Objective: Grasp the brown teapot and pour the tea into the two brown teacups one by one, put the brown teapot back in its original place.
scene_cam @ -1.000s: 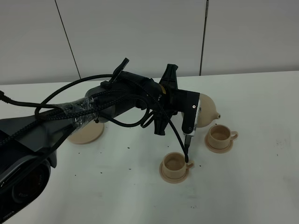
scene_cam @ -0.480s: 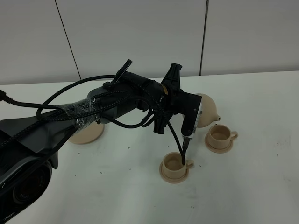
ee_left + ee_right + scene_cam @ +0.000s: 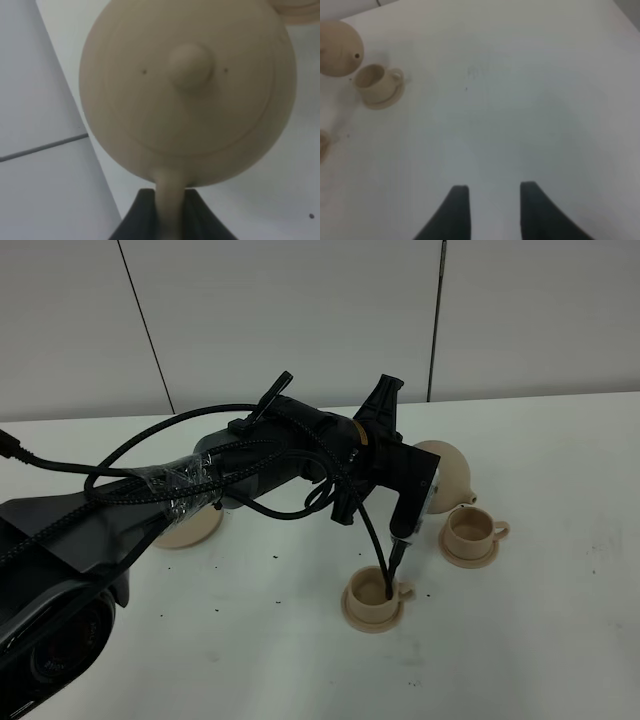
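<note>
Black fingers (image 3: 134,221) of the left gripper (image 3: 167,217) are pressed together on the loop handle (image 3: 167,192) of the brown teapot (image 3: 187,100), pinching it w/ no slack showing. The wrist cam looks straight onto the lid (image 3: 200,115) and its knob (image 3: 191,65), so the pot seems tipped rather than level.

From the high cam the pot is off the table (image 3: 560,640), hanging at the end of the arm. Its spout (image 3: 467,490) aims toward the far teacup (image 3: 470,528), just above and behind it. No stream of tea shows, and I can't tell if either cup has any in it. The near teacup (image 3: 372,590) sits on its saucer closer to the cam, w/ a black cable (image 3: 383,552) from the wrist dangling down to its rim. The wide saucer (image 3: 188,530), prob. the pot's home spot, is well apart to the left, partly hidden by the arm.

The right gripper (image 3: 492,210) is spread w/ nothing btwn its fingers, above the table and away from the cups.

Handling, as a judgement: the pot looks like stiff, matte ceramic, brittle if knocked on a cup. Held by the handle alone its weight sits off-centre, and liquid inside would shift as it tilts. The lid looks loose-fitted and could slide at a steep tilt. The handle is the only sensible hold; the body is too round and wide for these fingers
</note>
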You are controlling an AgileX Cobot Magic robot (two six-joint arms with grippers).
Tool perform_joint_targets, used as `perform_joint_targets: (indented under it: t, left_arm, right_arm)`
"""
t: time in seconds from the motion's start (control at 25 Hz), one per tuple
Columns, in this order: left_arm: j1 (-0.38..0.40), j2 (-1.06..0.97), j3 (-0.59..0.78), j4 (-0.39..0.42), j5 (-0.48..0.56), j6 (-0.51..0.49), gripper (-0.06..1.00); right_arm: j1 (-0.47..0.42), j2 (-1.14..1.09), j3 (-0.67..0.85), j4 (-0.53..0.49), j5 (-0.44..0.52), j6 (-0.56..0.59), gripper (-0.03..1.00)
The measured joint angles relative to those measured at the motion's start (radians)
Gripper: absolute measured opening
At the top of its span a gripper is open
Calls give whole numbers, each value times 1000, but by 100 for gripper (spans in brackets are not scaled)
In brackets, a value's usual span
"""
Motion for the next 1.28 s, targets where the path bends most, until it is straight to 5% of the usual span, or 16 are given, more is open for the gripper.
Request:
perform_joint_targets:
  t: [1.28]
  left_arm:
    - [0, 0, 0, 24, -37, 154, 17]
  right_arm:
    - [0, 0, 0, 0, 0, 0, 24]
